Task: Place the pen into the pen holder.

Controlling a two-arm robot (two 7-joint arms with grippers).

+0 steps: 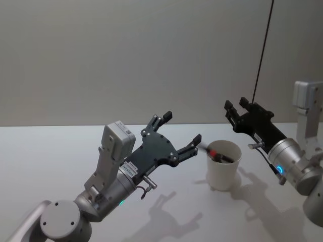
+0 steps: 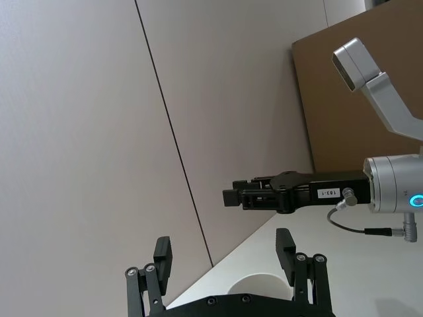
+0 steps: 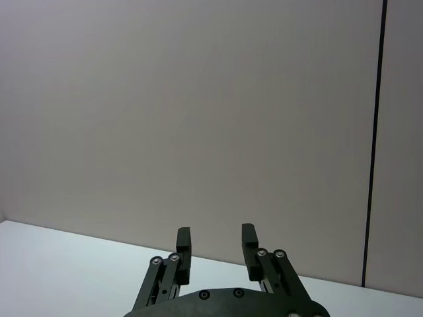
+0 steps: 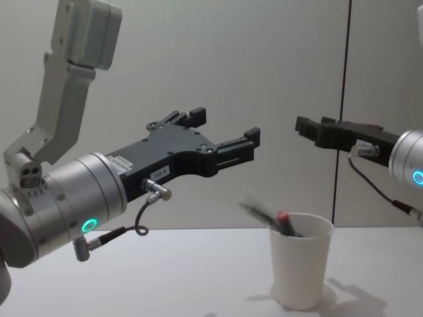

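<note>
White tapered paper cup at lower right centre holds the slanting grey, red-tipped pen, below and right of the wide-open left gripper; the right gripper, narrowly parted, hovers above.

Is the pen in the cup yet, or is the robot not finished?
Looks done: the pen leans inside the cup. Nothing is in hand: the left end effector is open and empty beside the cup, the right end effector open above it. Only pulling the arms away seems left.
</note>
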